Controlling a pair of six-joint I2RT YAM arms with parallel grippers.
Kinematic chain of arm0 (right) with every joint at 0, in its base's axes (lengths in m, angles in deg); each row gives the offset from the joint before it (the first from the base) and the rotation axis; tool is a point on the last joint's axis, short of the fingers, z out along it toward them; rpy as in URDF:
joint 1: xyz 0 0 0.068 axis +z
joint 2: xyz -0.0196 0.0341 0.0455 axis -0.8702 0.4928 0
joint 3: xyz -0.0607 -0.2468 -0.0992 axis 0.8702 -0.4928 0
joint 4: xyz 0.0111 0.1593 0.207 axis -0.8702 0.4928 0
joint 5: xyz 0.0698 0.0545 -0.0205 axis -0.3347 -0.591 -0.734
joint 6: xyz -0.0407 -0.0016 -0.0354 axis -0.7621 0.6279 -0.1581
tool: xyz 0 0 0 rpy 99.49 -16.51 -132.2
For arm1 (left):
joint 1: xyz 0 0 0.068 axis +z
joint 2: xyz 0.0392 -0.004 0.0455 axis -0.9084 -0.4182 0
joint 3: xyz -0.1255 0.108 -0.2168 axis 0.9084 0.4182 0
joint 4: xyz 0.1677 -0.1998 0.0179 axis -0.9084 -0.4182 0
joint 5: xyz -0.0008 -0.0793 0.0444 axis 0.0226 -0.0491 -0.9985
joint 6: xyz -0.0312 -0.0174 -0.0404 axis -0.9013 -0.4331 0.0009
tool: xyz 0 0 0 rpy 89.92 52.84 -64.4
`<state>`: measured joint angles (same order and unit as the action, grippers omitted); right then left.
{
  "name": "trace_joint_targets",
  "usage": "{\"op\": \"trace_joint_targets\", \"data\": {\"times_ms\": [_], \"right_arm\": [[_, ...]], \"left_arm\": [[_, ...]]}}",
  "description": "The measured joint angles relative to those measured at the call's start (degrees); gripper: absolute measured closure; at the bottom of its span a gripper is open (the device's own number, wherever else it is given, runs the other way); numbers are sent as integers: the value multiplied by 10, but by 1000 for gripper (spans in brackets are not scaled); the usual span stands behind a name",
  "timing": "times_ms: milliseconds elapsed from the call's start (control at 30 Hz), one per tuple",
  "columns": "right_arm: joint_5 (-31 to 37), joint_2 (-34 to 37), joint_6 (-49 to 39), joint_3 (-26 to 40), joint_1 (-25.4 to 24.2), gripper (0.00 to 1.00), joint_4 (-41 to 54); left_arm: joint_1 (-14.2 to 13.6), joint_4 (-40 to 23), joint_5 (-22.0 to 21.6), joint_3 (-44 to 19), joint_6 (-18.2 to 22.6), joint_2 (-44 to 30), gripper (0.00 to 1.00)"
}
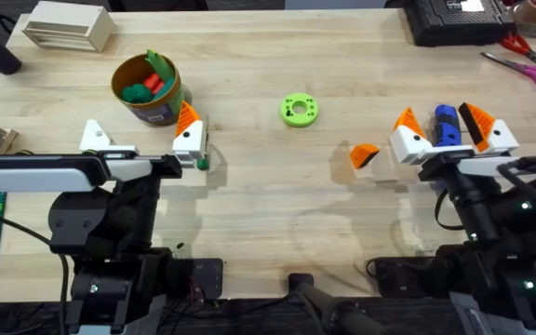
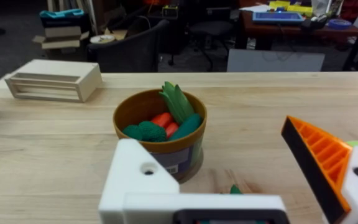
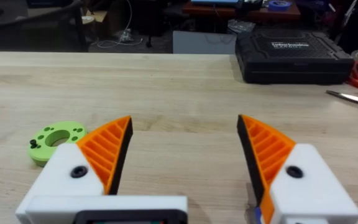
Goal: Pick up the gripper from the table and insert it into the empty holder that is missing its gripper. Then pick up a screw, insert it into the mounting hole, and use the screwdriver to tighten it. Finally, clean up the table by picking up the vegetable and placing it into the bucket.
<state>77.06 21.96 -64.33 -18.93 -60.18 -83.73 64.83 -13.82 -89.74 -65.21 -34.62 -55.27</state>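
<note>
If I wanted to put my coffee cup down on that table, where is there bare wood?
Bare wood lies between the green ring and the black case, and along the near edge between the arms. It is crowded around the bucket by the left gripper, and around the loose orange gripper beside the right gripper.

Left gripper: left of frame, fingers spread wide.
Right gripper: right of frame, fingers apart.

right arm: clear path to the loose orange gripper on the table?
Probably yes. The gripper lies on bare table just left of the right tool, which is open and empty. The screwdriver sits under that tool, not between them.
</note>
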Motion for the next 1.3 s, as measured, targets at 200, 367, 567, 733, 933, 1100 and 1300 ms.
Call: {"op": "trace_joint_targets", "data": {"times_ms": [200, 367, 567, 733, 933, 1100, 1300], "right_arm": [[0, 0, 0, 0, 0, 19, 4], [0, 0, 0, 1, 0, 18, 5], [0, 38, 0, 132, 0, 17, 214], [0, 168, 0, 364, 0, 17, 367], [-2, 260, 0, 454, 0, 17, 398], [-2, 269, 0, 455, 0, 17, 408], [-2, 269, 0, 455, 0, 17, 408]], "left_arm": [[0, 1, 0, 0, 0, 0, 14], [0, 25, 0, -1, 0, 0, 14], [0, -158, 4, -150, -2, -31, 14], [0, -384, 20, -417, -20, -208, 14], [0, -490, 43, -564, -27, -387, 14], [0, -504, 72, -578, -43, -457, 64], [0, -504, 90, -578, -44, -495, 926]]}}
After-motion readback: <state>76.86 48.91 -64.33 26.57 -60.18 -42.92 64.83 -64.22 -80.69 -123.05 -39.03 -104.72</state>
